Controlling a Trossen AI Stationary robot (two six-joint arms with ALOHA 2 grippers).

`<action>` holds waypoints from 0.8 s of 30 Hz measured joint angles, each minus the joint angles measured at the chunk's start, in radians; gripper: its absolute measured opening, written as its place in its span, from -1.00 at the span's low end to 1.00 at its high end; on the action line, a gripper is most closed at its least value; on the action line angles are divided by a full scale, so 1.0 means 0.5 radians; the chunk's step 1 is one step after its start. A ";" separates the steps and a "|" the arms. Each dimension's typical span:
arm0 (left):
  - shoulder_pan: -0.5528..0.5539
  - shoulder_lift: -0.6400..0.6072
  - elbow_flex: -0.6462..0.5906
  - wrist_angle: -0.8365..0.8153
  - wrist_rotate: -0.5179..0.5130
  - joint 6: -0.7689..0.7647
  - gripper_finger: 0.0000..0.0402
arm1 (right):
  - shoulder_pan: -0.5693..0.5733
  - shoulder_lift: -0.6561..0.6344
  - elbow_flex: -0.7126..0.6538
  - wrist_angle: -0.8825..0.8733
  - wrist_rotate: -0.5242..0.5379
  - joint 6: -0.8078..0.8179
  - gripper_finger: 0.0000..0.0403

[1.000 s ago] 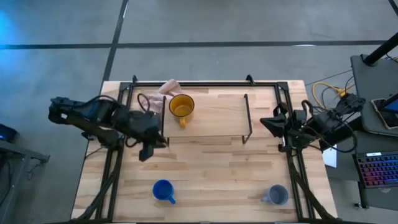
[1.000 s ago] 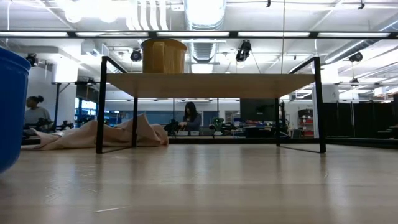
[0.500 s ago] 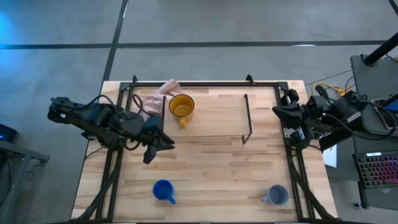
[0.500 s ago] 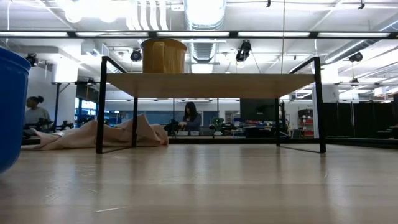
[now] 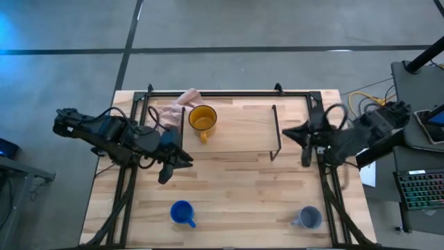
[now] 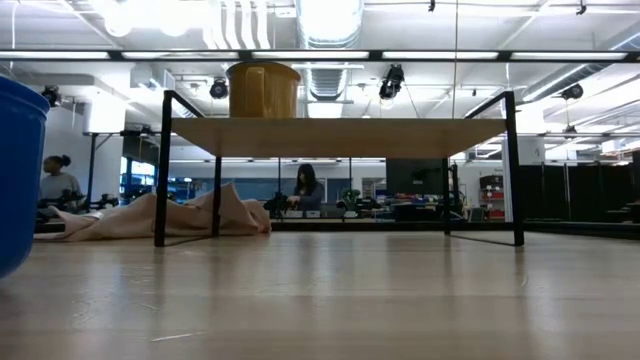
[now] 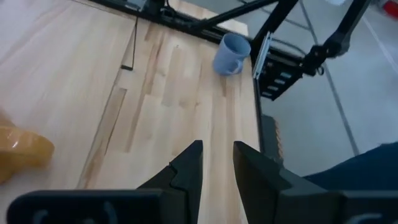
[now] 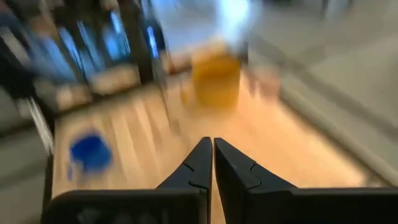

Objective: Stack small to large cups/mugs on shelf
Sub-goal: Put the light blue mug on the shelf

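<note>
The yellow mug (image 5: 202, 119) stands upright on its base at the left end of the shelf (image 5: 239, 128); it also shows in the low view (image 6: 263, 90) on the plank (image 6: 340, 137). The bright blue mug (image 5: 182, 212) stands on the table near the front, left of centre. The grey-blue mug (image 5: 308, 218) stands at the front right and also shows in the left wrist view (image 7: 229, 53). My left gripper (image 5: 177, 162) hovers left of the shelf's near corner, slightly open and empty (image 7: 217, 149). My right gripper (image 5: 295, 135) hovers just right of the shelf, shut and empty (image 8: 213, 144).
A pink cloth (image 5: 182, 101) lies at the table's far side, behind the shelf's left end. Black frame rails run along the table's left, right and far edges (image 5: 229, 93). Bare tabletop lies between the shelf and the two front mugs.
My left gripper has gone a little toward the table's right edge, alongside the shelf's near left corner. My right gripper first drew back toward the table's right edge, then swung toward the left, up to the shelf's right end. The mugs have kept still.
</note>
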 joint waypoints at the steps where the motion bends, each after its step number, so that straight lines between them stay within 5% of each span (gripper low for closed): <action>1: -0.001 -0.004 -0.001 -0.010 0.002 0.027 -0.63 | 0.006 0.084 0.092 -0.213 -0.080 0.139 -0.95; 6: -0.015 -0.023 -0.002 -0.099 0.029 0.138 -0.63 | 0.022 0.473 0.422 -0.950 -0.561 0.622 -0.95; 13: -0.021 -0.121 -0.135 -0.149 0.044 0.259 -0.63 | 0.159 0.662 0.349 -0.912 -1.115 1.019 -0.95; 19: -0.021 -0.270 -0.322 -0.158 0.055 0.316 -0.63 | 0.425 0.695 0.149 -0.928 -1.583 1.792 -0.95; 24: -0.021 -0.370 -0.469 -0.130 0.060 0.384 -0.63 | 0.690 0.714 -0.003 -0.926 -1.656 2.587 -0.95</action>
